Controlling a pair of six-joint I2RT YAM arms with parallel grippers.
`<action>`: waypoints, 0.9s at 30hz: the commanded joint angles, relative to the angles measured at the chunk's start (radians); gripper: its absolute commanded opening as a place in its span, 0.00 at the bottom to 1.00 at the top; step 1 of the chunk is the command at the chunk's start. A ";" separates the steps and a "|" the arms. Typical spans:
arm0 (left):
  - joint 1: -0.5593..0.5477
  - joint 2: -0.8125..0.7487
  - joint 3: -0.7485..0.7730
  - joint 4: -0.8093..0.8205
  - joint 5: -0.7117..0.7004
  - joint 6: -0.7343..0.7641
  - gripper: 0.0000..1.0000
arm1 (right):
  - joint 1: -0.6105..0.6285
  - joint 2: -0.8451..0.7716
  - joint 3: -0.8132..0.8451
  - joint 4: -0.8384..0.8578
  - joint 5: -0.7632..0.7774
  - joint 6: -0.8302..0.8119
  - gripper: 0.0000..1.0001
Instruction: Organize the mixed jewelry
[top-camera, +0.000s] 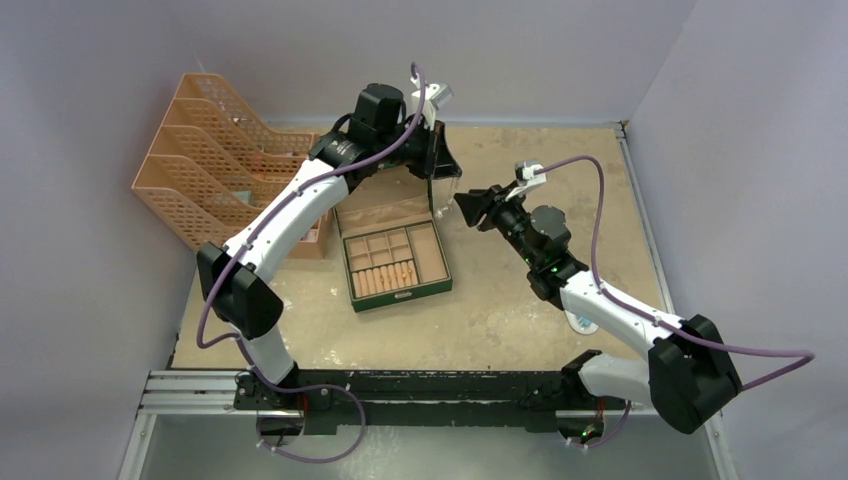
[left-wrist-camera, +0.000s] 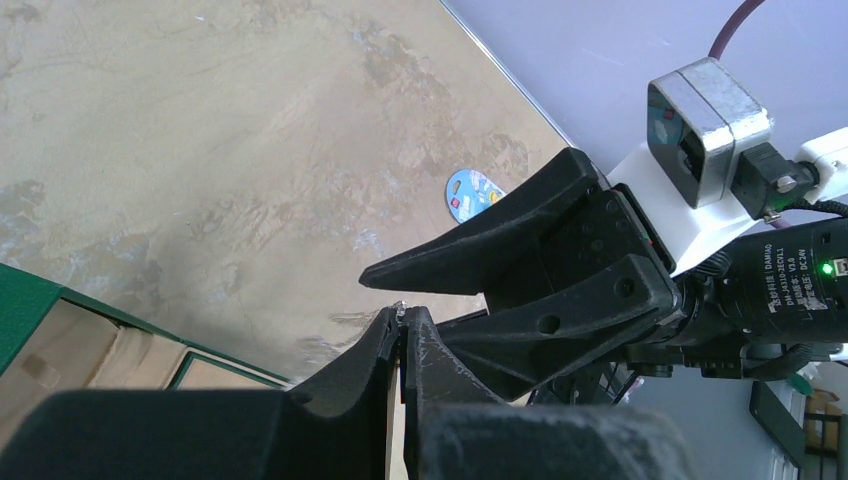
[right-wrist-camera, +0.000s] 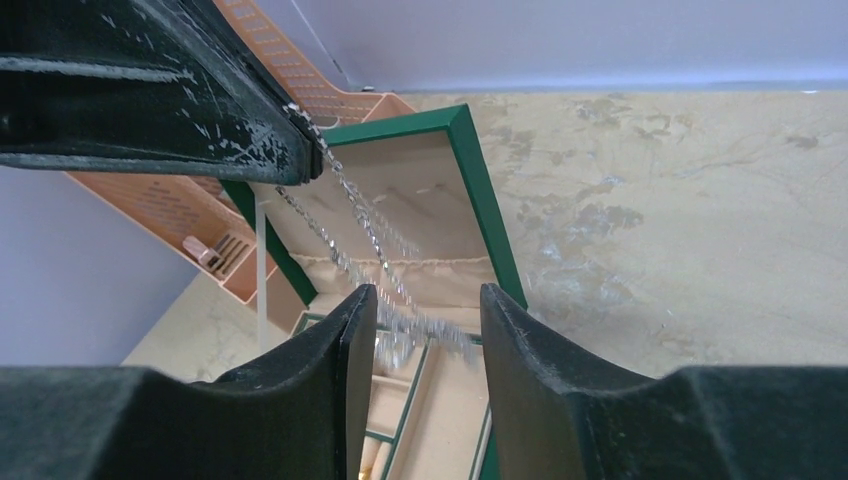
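Two arms meet over the tan table (top-camera: 520, 310), at 1 o'clock from the open green box (top-camera: 402, 297). The orange file rack (top-camera: 215, 150) stands at 9 o'clock, right beside the box.

The left gripper (left-wrist-camera: 402, 322) has its fingers pressed together, pinching the top end of a silvery chain (right-wrist-camera: 365, 240). The right gripper (right-wrist-camera: 430, 315) is partly open and holds nothing. In the overhead view it lies at 4 o'clock from the left gripper and points toward 10 o'clock.

In the right wrist view the chain's long axis runs from 11 o'clock, at the left gripper's tip, down to 5 o'clock. There its glittering lower strands hang between the right fingers; whether they touch either finger cannot be told. Behind the chain stands the box's raised lid (right-wrist-camera: 490, 215).

The free end is nearer the right arm, so the coming move probably turns on closing across the chain's axis, not along it. A loose strand may slip out sideways.
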 joint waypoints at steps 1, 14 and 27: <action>0.004 -0.053 0.004 0.023 0.017 0.000 0.00 | 0.004 -0.008 0.055 0.085 0.024 0.013 0.43; 0.004 -0.074 -0.010 0.033 0.053 -0.017 0.00 | 0.007 0.077 0.097 0.069 0.048 0.016 0.37; 0.004 -0.088 -0.025 0.029 0.012 -0.039 0.00 | 0.007 0.120 0.095 0.160 0.085 0.010 0.11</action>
